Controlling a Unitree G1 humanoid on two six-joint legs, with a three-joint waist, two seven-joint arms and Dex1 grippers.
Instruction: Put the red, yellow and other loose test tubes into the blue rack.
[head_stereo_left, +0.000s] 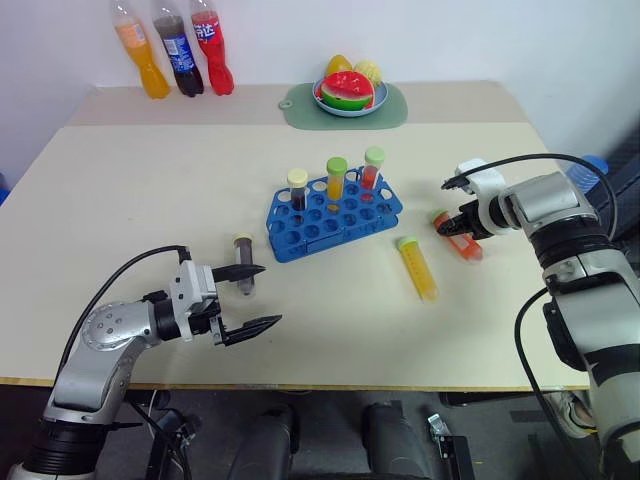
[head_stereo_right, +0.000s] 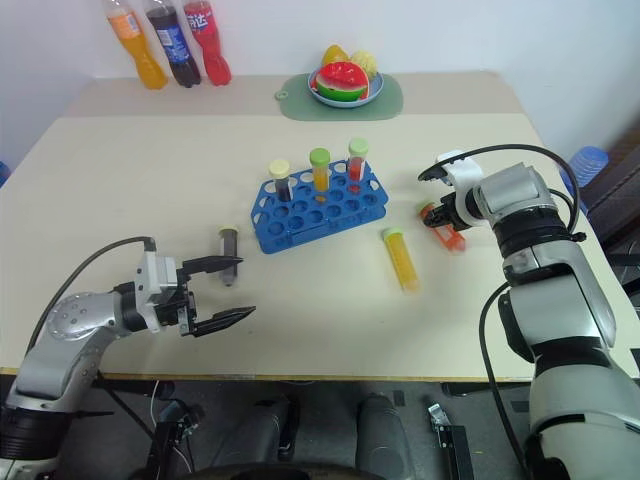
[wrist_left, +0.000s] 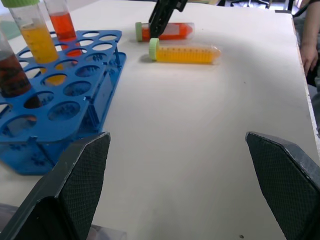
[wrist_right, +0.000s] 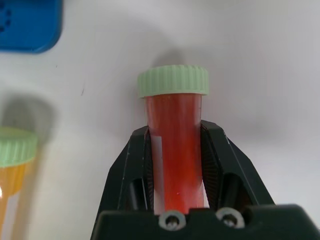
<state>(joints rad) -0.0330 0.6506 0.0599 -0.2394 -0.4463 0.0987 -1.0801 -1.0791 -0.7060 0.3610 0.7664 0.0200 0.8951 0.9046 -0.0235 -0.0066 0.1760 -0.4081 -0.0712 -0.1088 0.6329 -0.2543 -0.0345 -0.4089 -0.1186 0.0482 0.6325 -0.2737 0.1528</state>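
Six test tubes were in sight. Three stood upright in the blue rack (head_stereo_left: 335, 214): a dark brown one with a cream cap (head_stereo_left: 297, 189), a yellow one with a green cap (head_stereo_left: 336, 181), and a red one with a green cap (head_stereo_left: 372, 168). Three lay on the table (head_stereo_left: 130, 210): a yellow tube (head_stereo_left: 417, 267) at about four o'clock from the rack, a red-orange tube (wrist_right: 176, 150) at three o'clock, and a dark brown tube (head_stereo_left: 243, 262) at eight o'clock.

The right gripper (wrist_right: 176, 172) was clenched on the red-orange tube, its fingers (wrist_right: 218, 160) pressed against both sides of the barrel below the green cap; its lower end stuck out past them. The left gripper (head_stereo_left: 257, 296) hung released, fingers wide apart, just beside the dark brown tube, which its upper finger partly covered.

At about half past ten stood three soda bottles (head_stereo_left: 178, 50), their tops cut off, and at twelve o'clock one fruit plate (head_stereo_left: 346, 95) on one green mat (head_stereo_left: 392, 108). A person's hand (wrist_left: 309, 52) showed at the left wrist view's edge.
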